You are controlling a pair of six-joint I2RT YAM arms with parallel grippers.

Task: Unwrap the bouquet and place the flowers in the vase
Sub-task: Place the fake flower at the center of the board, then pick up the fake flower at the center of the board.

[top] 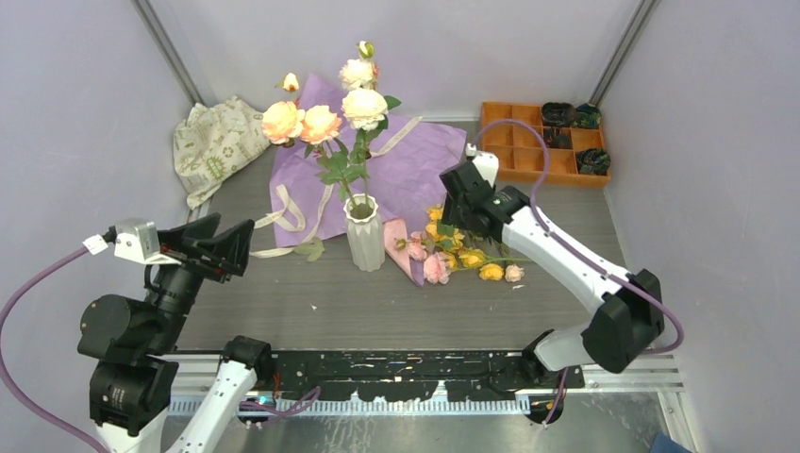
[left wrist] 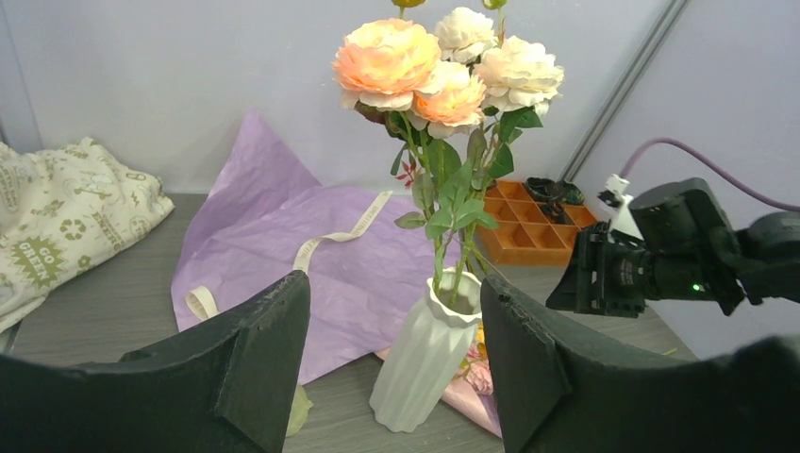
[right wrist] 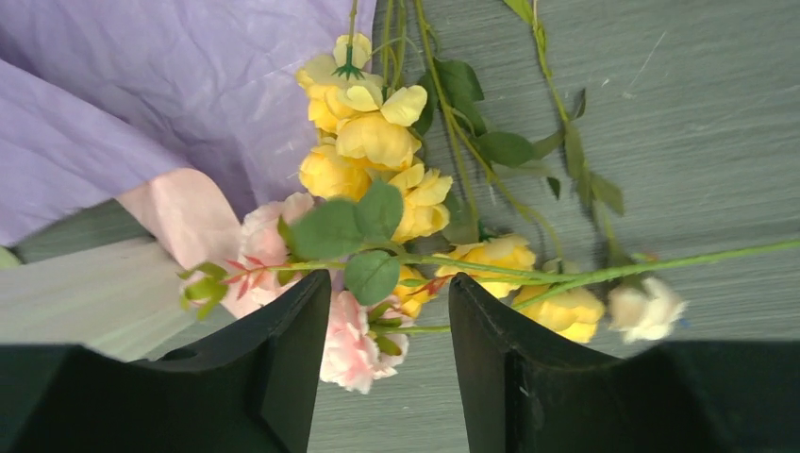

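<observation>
The white ribbed vase [top: 364, 236] [left wrist: 425, 363] stands upright mid-table and holds several peach and cream flowers [top: 321, 118] [left wrist: 443, 66]. Behind it the unwrapped purple paper [top: 415, 170] [left wrist: 283, 245] lies flat, a pink corner [right wrist: 189, 212] folded over, with the cream ribbon [top: 288, 212] loose on it. More yellow and pink flowers [top: 462, 255] [right wrist: 377, 142] lie on the table right of the vase. My right gripper [top: 451, 222] [right wrist: 389, 278] hangs open just over them and holds nothing. Left of the vase, my left gripper [top: 236, 247] [left wrist: 394, 283] is wide open and empty.
An orange compartment tray [top: 528, 156] with dark items sits at the back right. A printed cloth bag [top: 217, 142] [left wrist: 57, 226] lies at the back left. Pale walls close in the table on three sides.
</observation>
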